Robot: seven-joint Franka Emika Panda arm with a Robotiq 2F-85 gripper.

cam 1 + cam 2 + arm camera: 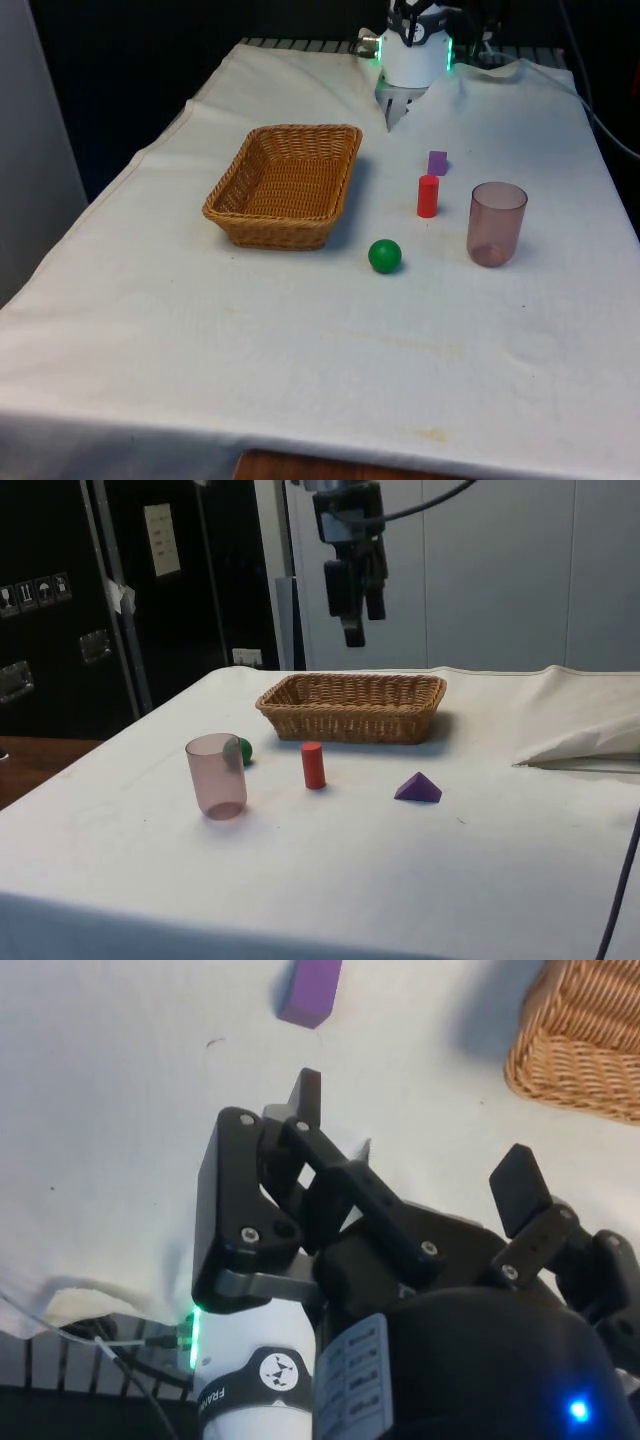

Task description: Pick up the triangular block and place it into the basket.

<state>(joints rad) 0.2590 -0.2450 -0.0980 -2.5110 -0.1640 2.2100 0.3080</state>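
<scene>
gripper (358, 615) hangs high above the table (300, 330), jaws released and empty. purple triangular block (418, 788) lies on the cloth near the robot's end of the table, apart from the wicker basket (352, 706), just beside the red cylinder (313, 765).

I see a plain white cloth on the desk (300, 360), faintly stained yellowish near its front edge. The woven wicker basket (286, 184) is honey-tan, with a close basket-weave pattern. The triangular block (418, 788) is solid purple. The small upright cylinder (428, 196) is red, the ball (384, 256) is bright green, and the plastic cup (495, 223) is a see-through smoky pink. My black fingers (522, 1188) show matte against the white.
</scene>
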